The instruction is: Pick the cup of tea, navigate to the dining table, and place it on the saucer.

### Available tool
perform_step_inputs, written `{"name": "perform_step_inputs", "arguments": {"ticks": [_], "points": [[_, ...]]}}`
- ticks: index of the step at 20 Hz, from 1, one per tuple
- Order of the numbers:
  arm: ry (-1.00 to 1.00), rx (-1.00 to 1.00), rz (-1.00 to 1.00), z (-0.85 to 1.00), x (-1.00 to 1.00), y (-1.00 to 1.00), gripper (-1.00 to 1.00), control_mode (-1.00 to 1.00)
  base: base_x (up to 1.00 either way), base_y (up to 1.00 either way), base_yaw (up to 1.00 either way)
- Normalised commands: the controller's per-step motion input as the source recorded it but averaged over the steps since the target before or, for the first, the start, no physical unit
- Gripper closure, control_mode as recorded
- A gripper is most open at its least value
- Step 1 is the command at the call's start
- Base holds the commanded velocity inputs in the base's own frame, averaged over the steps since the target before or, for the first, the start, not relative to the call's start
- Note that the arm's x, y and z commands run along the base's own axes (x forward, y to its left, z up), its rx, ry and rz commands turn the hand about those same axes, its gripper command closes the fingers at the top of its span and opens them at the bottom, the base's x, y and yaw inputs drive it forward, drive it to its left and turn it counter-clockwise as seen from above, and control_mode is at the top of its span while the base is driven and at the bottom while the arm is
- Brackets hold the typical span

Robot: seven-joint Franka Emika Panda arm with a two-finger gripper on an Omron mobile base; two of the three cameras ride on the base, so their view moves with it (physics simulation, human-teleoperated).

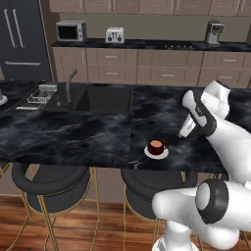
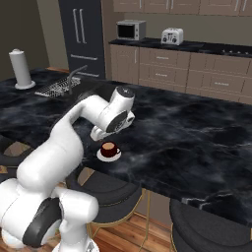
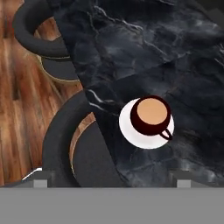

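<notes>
I've got the cup of tea (image 3: 151,115) sitting upright on the white saucer (image 3: 131,131), near the front edge of the black marble bench (image 1: 73,135), just above a round black stool (image 1: 51,188). I'd judge it light but stiff and glazed, so slippery, and it's filled close to the rim with tea, so any tilt could spill it. If I had to lift it again, I'd pinch across the round body, square to the little side handle (image 3: 165,133), not by the handle itself. My claw (image 1: 186,131) hangs above and just beside the cup, jaws spread wide, gripping nothing and touching nothing. From the hand view I'm looking straight down on the cup, clear of both fingertips.
</notes>
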Motion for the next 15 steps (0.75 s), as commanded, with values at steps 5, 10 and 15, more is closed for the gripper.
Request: {"name": "perform_step_inputs", "arguments": {"ticks": [5, 10, 15], "points": [[0.00, 0.00, -0.35, 0.73, -1.00, 0.20, -1.00, -1.00, 0.00, 0.00, 0.00], [0.00, 0.00, -0.31, 0.62, -1.00, 0.01, -1.00, -1.00, 0.00, 0.00, 0.00], [-0.05, 0.00, -0.23, 0.25, -1.00, 0.01, -1.00, -1.00, 0.00, 0.00, 0.00]]}}
